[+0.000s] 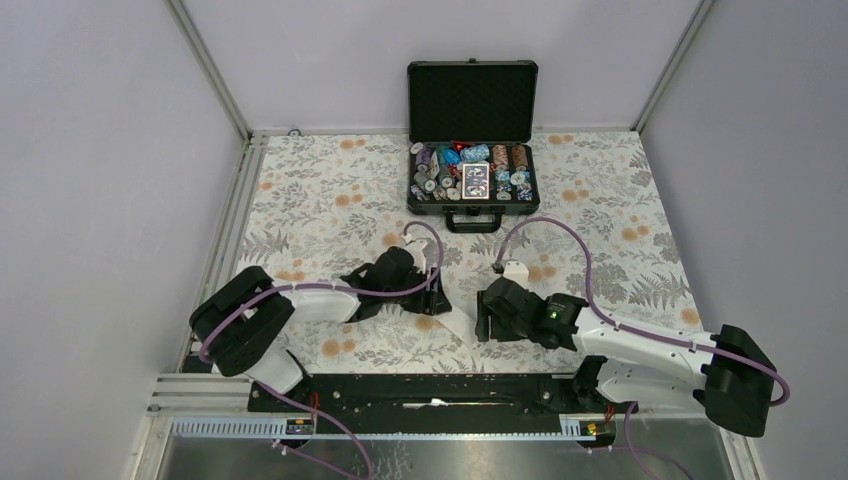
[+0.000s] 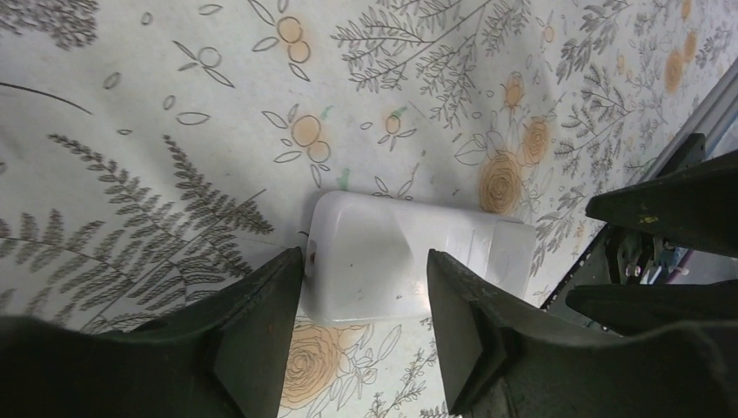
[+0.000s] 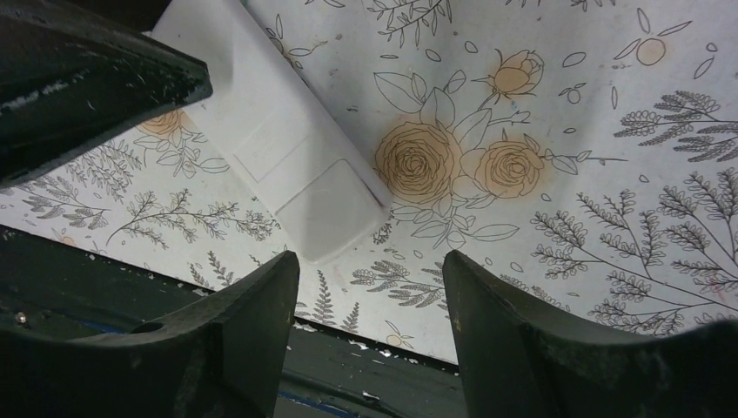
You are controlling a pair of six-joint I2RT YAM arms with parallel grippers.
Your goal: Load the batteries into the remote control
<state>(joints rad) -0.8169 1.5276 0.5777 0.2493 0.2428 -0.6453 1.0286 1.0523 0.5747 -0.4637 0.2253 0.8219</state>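
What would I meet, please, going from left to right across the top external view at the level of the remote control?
The left arm → remote control → right arm.

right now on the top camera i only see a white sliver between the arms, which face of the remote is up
Observer: the left wrist view shows the small white rectangular remote control lying flat on the floral tablecloth, plain back up.
Operator: battery cover still on
Observer: the right wrist view shows a rectangular cover panel sitting flush at one end.
Operator: right gripper holding anything
Observer: no, the right gripper is open and empty, the remote's end just ahead of its fingers.
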